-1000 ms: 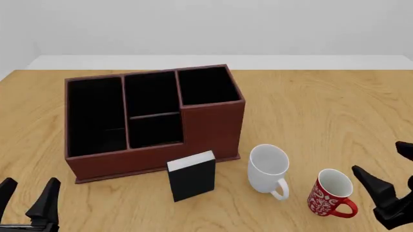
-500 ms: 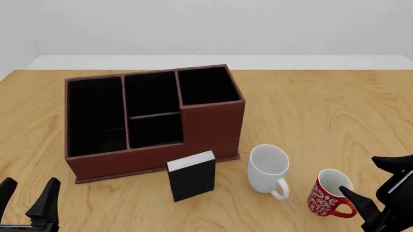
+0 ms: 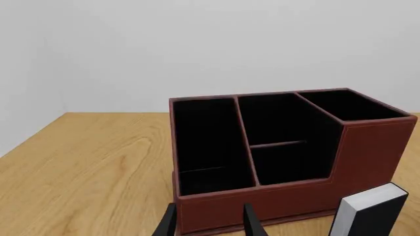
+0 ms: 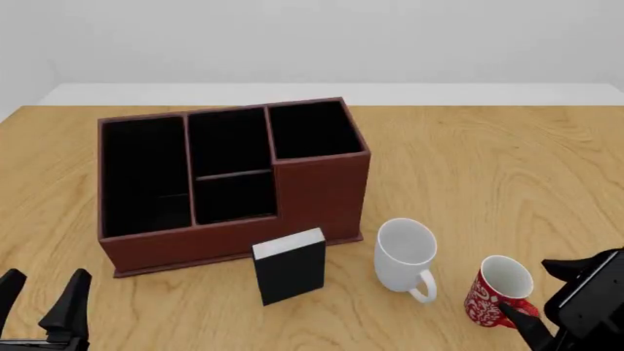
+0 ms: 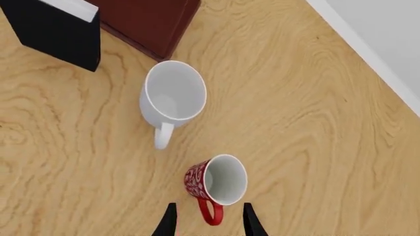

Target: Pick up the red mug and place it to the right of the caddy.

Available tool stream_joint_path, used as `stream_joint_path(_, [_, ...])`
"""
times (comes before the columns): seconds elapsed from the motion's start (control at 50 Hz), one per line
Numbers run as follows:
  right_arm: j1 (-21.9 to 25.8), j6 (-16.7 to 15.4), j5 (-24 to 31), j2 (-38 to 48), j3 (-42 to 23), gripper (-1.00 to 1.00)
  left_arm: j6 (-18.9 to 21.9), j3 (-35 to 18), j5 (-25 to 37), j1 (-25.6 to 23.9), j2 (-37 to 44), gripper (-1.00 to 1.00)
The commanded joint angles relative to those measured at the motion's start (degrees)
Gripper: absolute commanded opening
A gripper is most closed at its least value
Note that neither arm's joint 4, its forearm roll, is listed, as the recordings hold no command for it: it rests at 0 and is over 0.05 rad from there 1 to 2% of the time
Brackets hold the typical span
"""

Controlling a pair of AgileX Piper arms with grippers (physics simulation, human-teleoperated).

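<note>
right gripper [image 5: 207,222] sits right at the red mug [image 5: 217,183], fingers spread apart, and the mug's handle pokes back between the fingertips. the mug stands upright on the table [image 4: 487,168], just right of the white mug [image 4: 404,257] and well clear of the caddy [image 4: 229,179]. the right arm is clearly the nearer one; the left gripper [image 4: 41,303] hangs open, far off and empty.

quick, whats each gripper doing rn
left gripper: open, holding nothing
right gripper: open, fingers either side of the red mug handle, not gripping yet
</note>
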Motion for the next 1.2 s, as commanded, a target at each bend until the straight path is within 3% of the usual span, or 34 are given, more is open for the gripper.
stream_joint_path(0.02, [-0.46,1.19,-0.85,-0.09,2.1,1.0,-0.01,0.0,0.0,0.0,0.01,1.0])
stream_joint_path(0.92, [-5.05,0.5,-9.69,5.95,8.38,1.0,0.0,0.0,-0.01,-0.15,0.12,1.0])
stream_joint_path(1.2, [-6.62,0.55,-10.19,6.33,9.22,1.0,0.0,0.0,0.0,0.0,0.0,1.0])
